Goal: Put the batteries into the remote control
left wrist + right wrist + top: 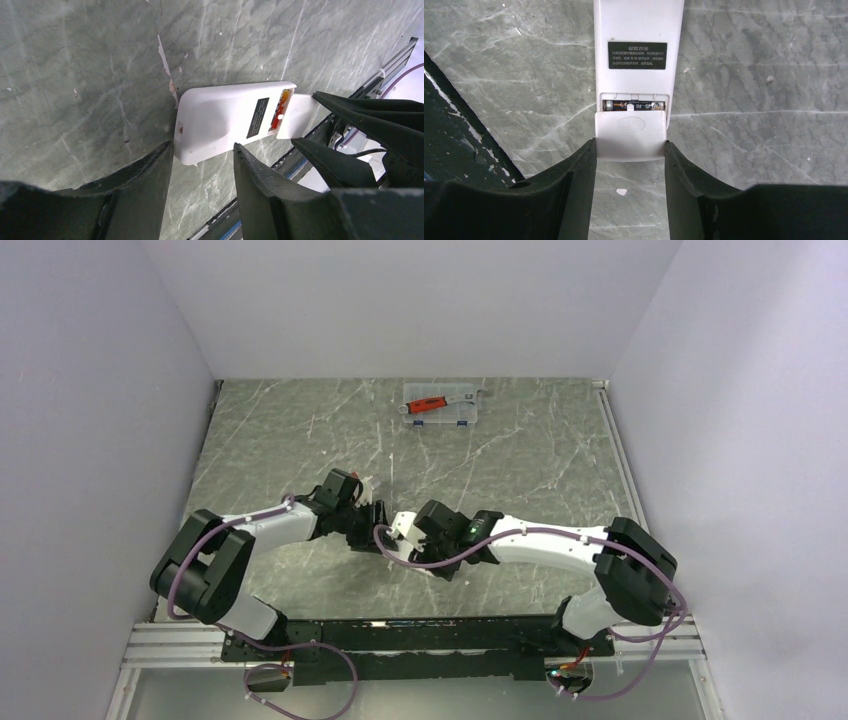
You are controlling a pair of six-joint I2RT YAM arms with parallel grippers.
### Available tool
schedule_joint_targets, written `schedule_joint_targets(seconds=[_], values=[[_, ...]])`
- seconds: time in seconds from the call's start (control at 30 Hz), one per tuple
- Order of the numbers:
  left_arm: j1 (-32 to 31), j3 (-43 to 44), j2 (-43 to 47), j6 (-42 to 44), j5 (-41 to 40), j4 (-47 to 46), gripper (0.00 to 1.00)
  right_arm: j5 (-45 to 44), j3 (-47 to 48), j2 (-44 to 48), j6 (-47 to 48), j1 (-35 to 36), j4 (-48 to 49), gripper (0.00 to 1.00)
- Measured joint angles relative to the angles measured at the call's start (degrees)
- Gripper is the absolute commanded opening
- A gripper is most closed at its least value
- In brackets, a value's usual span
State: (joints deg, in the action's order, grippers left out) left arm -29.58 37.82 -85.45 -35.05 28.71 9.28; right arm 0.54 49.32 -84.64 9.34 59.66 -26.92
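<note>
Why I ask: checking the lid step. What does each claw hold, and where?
Left claw holds nothing, part open at the remote's plain end; right claw grips the battery cover by its side edges.

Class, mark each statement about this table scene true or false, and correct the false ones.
1. The remote control lies back up, its dark label showing. True.
2. The battery compartment is fully closed. False: the cover is only part way on, and a battery shows in the gap.
3. The right gripper holds the cover by its sides. True.
4. The left gripper hangs clear of the remote control. False: it is part open at the remote control's other end.
5. The red-handled tool lies beside the remote control. False: it is far from it, with the clear case.
</note>
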Motion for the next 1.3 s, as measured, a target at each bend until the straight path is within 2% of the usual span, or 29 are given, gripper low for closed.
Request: schedule_joint_targets(seconds=[0.43,1.3], values=[[0.0,-0.1,0.2,0.0,0.7,-0.3,0.53,0.0,3.1,-2.4,2.5,-0.6,-0.9,0.21],[0.0,-0.3,1.6,0.0,1.3,-0.5,0.53,1.0,3.1,-3.2,2.5,-0.6,-2.2,0.21]])
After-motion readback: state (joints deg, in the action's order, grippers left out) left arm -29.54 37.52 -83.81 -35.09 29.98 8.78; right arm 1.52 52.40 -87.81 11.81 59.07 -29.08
